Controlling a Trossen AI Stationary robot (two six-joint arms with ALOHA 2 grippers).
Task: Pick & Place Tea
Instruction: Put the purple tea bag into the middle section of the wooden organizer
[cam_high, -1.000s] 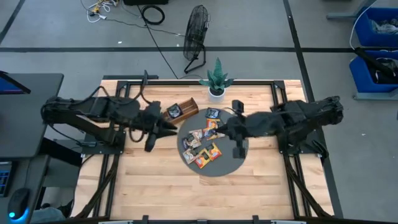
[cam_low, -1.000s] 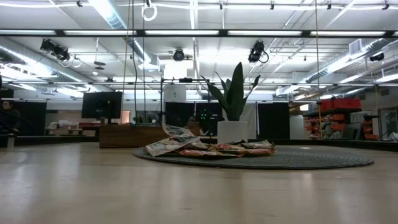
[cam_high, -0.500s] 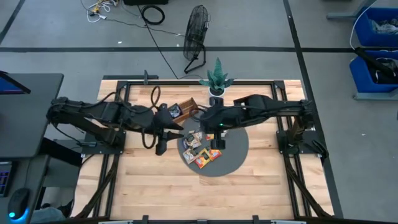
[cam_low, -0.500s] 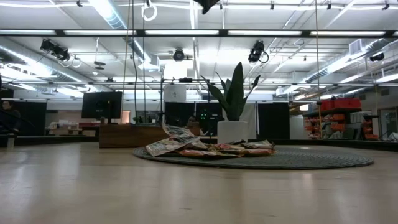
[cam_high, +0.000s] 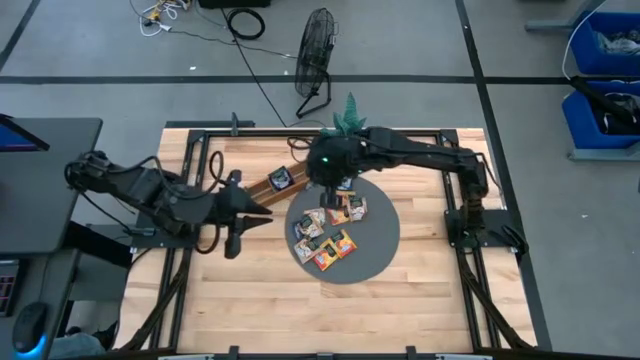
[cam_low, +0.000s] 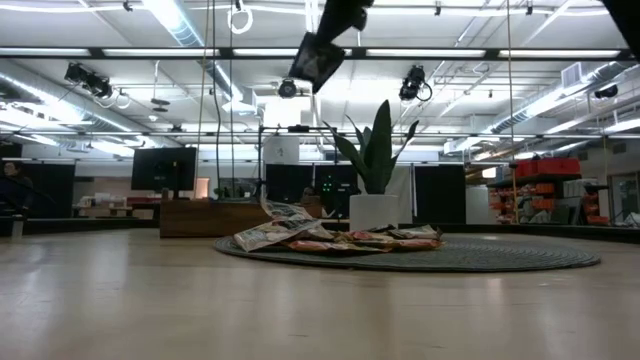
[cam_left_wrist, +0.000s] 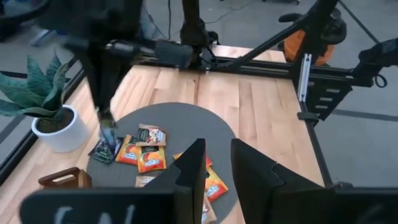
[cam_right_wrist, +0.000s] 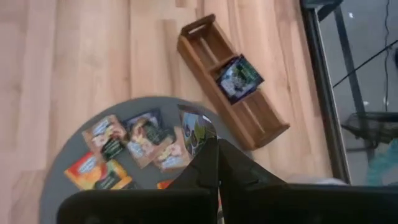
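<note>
1. In the high view the right gripper (cam_high: 327, 170) hides what it carries; the low view shows a dark tea sachet (cam_low: 317, 60) pinched at top centre.
2. Remaining sachets (cam_high: 325, 238) lie on the grey mat (cam_high: 380, 245), centre.
3. Left gripper (cam_high: 238, 222), centre-left: fingers slightly spread, empty.

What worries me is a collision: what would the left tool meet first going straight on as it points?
Probably the bare table top beyond the round grey mat, on the right: the left tool points at a shallow slant over and past the tea sachets, with nothing between. Its height is unclear, so the mat's far edge could come first.
</note>
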